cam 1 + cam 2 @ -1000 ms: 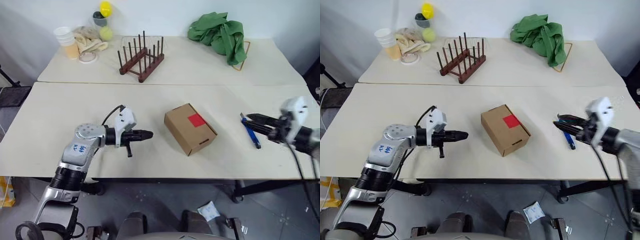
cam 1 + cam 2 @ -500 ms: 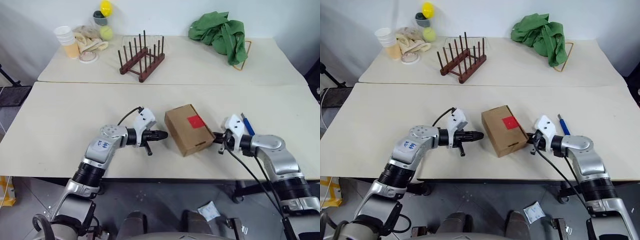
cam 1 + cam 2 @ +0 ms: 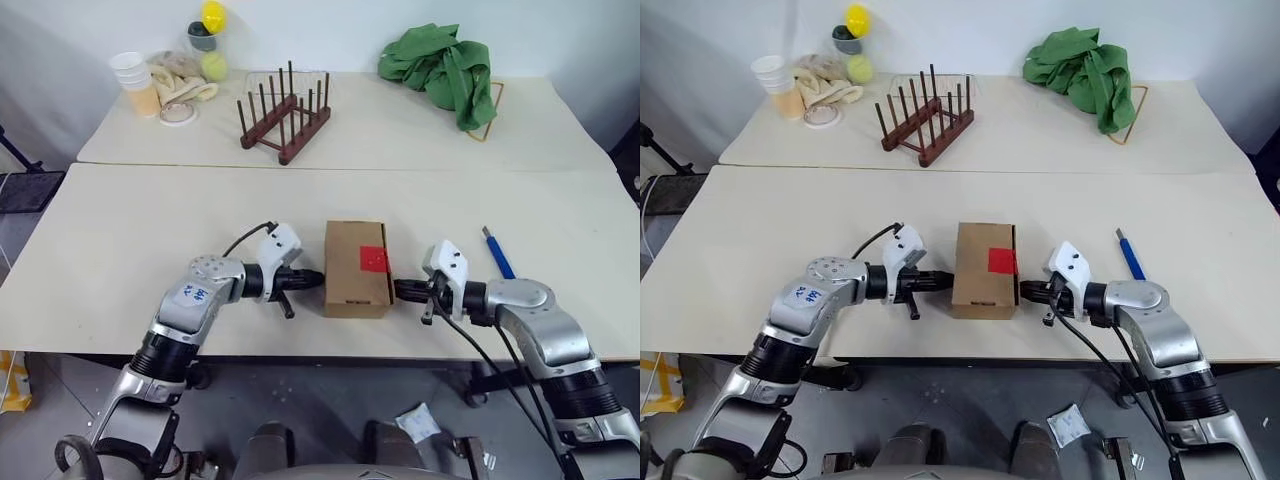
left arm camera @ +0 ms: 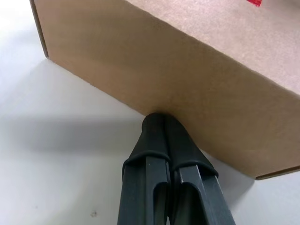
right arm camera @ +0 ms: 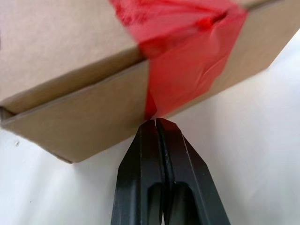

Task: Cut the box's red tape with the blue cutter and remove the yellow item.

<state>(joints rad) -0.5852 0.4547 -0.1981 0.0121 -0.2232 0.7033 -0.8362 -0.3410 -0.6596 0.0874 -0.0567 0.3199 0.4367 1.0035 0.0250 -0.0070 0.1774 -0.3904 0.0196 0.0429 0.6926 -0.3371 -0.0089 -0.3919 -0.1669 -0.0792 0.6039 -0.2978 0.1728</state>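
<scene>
The brown cardboard box (image 3: 350, 275) lies near the table's front edge, squared to it. The red tape (image 3: 373, 259) crosses its top near the right side and folds down that side (image 5: 183, 89). My left gripper (image 3: 318, 280) is shut, its tips pressed against the box's left wall (image 4: 161, 117). My right gripper (image 3: 398, 290) is shut too, its tips touching the right wall just below the tape (image 5: 155, 121). The blue cutter (image 3: 497, 252) lies on the table just beyond my right arm's wrist, held by nothing. The yellow item is at the back of the far table.
On the far table stand a wooden peg rack (image 3: 283, 120), a heap of green cloth (image 3: 440, 65), stacked cups (image 3: 135, 82), a roll of tape (image 3: 176, 116) and some balls (image 3: 210, 40). The table's front edge runs just below both arms.
The right gripper swung left from beside the cutter to the box's right side and shut. The left gripper closed in on the left side. The box has turned square to the table edge.
</scene>
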